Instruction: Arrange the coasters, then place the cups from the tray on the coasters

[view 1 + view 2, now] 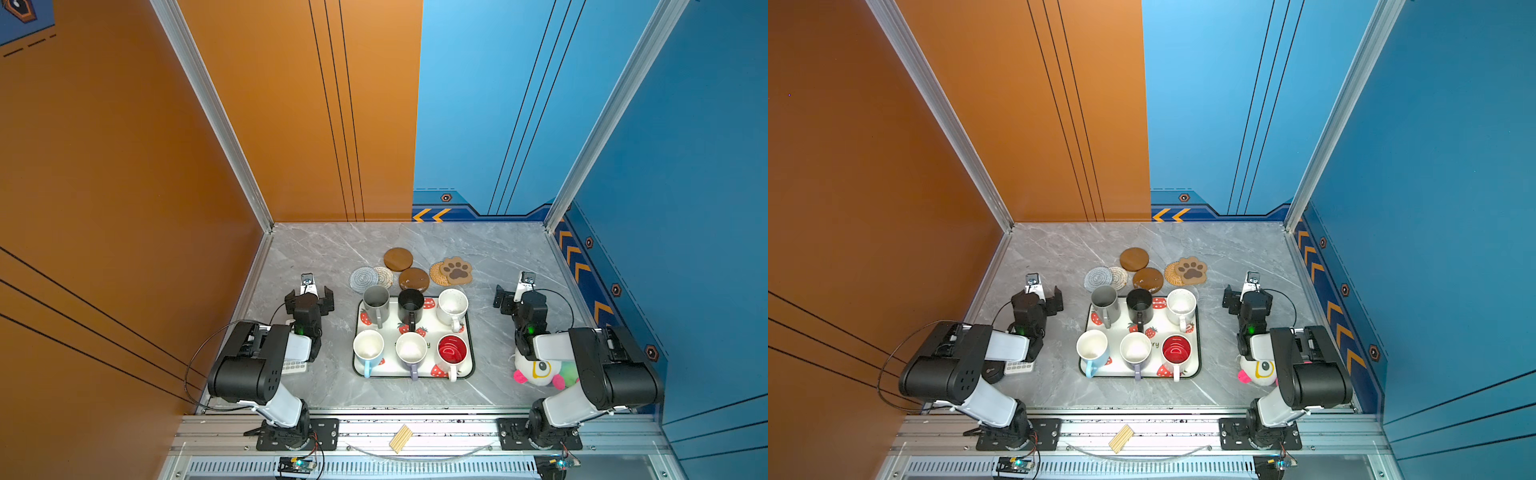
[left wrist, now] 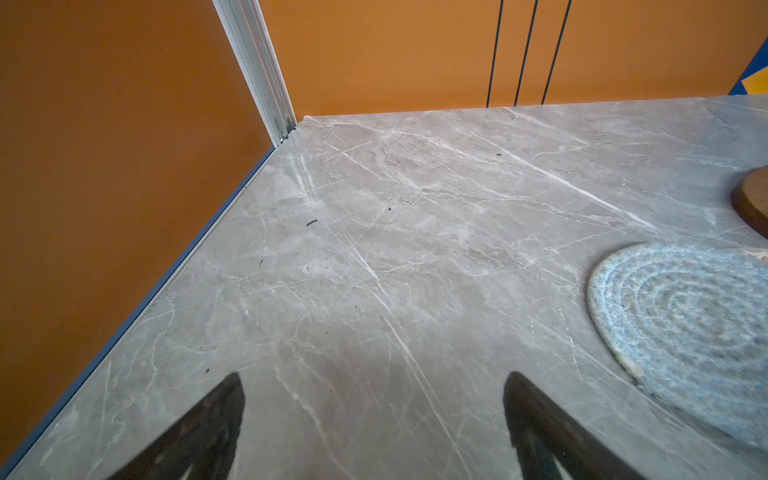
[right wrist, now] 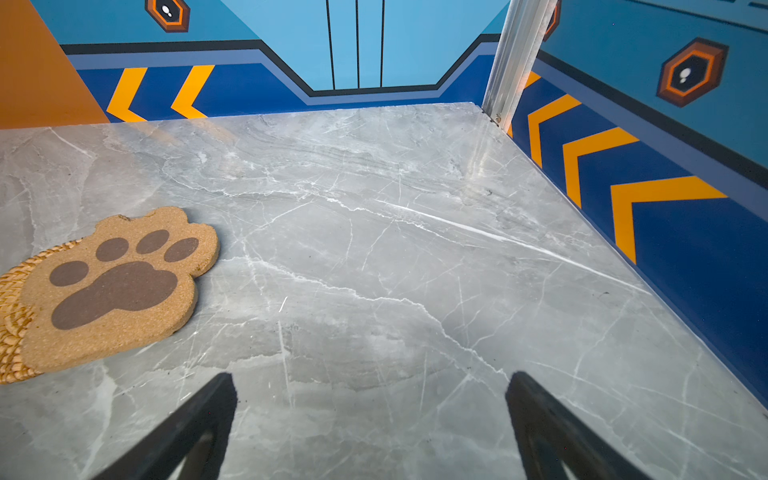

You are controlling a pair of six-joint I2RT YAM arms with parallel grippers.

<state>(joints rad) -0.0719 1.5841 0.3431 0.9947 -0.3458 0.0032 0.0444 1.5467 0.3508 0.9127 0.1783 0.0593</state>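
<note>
The strawberry tray [image 1: 470, 328] sits mid-table in both top views and holds several cups: tall grey [image 1: 376, 301], black [image 1: 410, 305], speckled white [image 1: 453, 305], blue-sided [image 1: 368, 349], lilac-sided [image 1: 411, 351] and red-inside [image 1: 452, 351]. Behind it lie the coasters: grey woven [image 1: 362, 279] overlapping cream woven [image 1: 385, 276], two wooden discs [image 1: 398, 259] [image 1: 414, 279], and the paw-print [image 1: 456, 270] partly on tan rattan [image 1: 435, 273]. My left gripper [image 1: 309, 296] is open left of the tray, over bare table [image 2: 374, 386]. My right gripper [image 1: 519, 297] is open on the tray's right [image 3: 370, 386].
A plush toy [image 1: 540, 370] lies under the right arm. A white keypad [image 1: 295, 366] lies under the left arm. Orange and blue walls close the table on three sides. A small wooden piece [image 1: 401, 437] rests on the front rail.
</note>
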